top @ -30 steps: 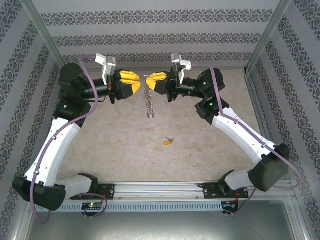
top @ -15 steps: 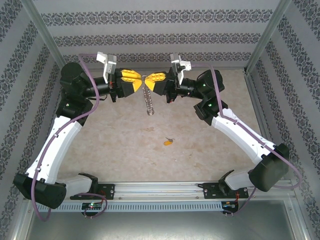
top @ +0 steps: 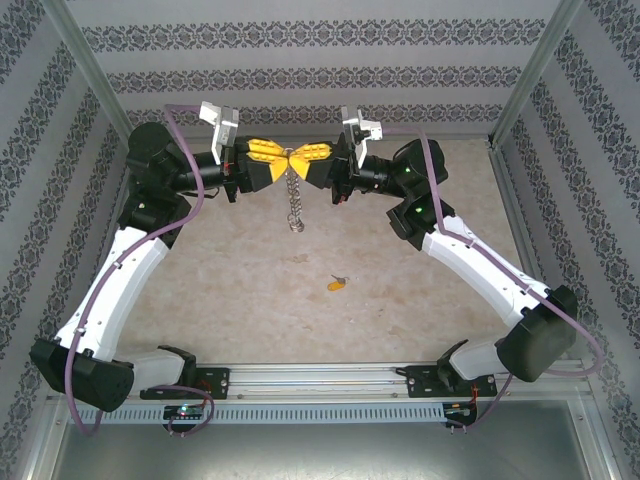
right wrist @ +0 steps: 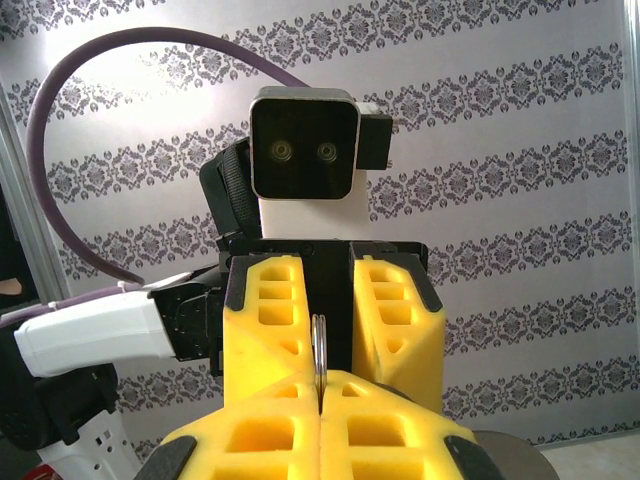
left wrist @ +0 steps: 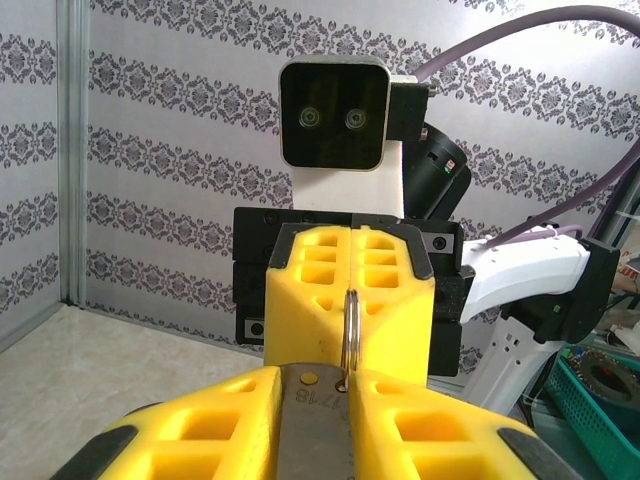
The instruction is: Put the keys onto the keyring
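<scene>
Grip at nine o'clock of the meeting point: the left tool is clenched on a flat blade from the keys, which dangle in a string toward six o'clock above the desk. The keyring stands edge-on beside that blade's hole. At three o'clock, the right tool is clenched on the ring. My worry is that if the arms drift out of line, the thin ring could twist free and the string would drop near the yellow tag.
</scene>
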